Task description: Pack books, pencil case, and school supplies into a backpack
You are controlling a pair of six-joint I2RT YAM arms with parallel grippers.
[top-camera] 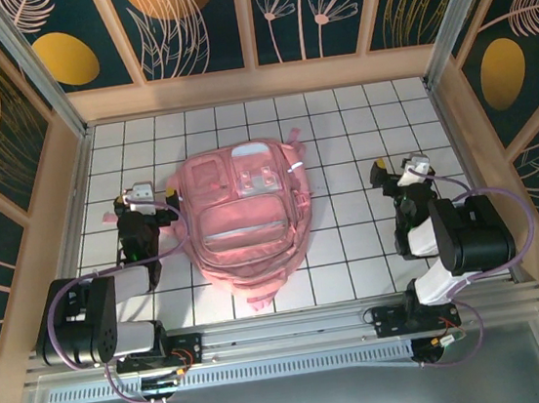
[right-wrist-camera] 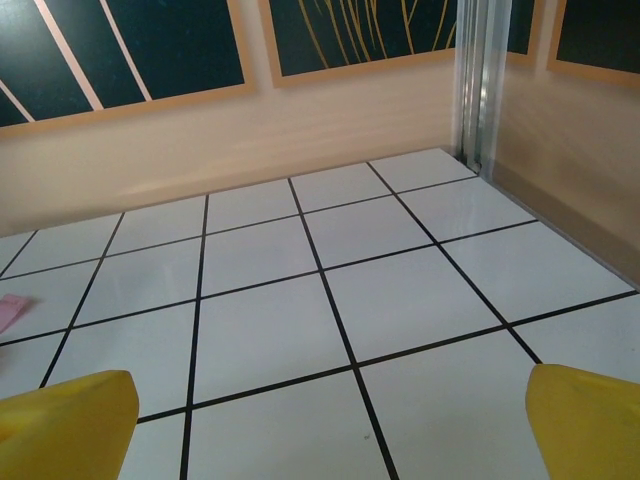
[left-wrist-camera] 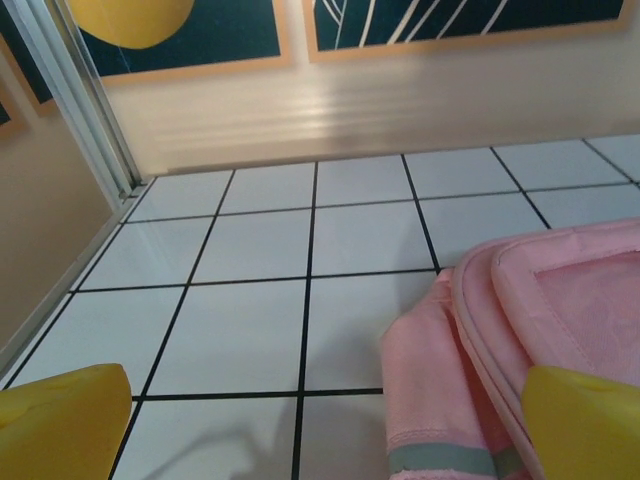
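1. The left hand (top-camera: 139, 192) is spread wide, with nothing between its yellow fingers (left-wrist-camera: 60, 425). It is raised over the tabletop (top-camera: 351, 221), just beside the left edge of the backpack (top-camera: 247, 214).
2. In the left wrist view, the backpack's piped pink edge and a pink flap with a grey band lie close to the right-side finger.
3. The right hand (top-camera: 403, 167) is also spread wide and holds nothing. It is over bare white tiles on the right side, well apart from the backpack.
4. The backpack lies flat in the middle of the tabletop, between the two hands, with its pockets and pale strips facing up. I cannot tell whether its zips are open.
5. The tabletop is white tile with a black grid. Pale wooden walls (top-camera: 255, 83) carrying dark teal panels of leaf and gold shapes enclose it.
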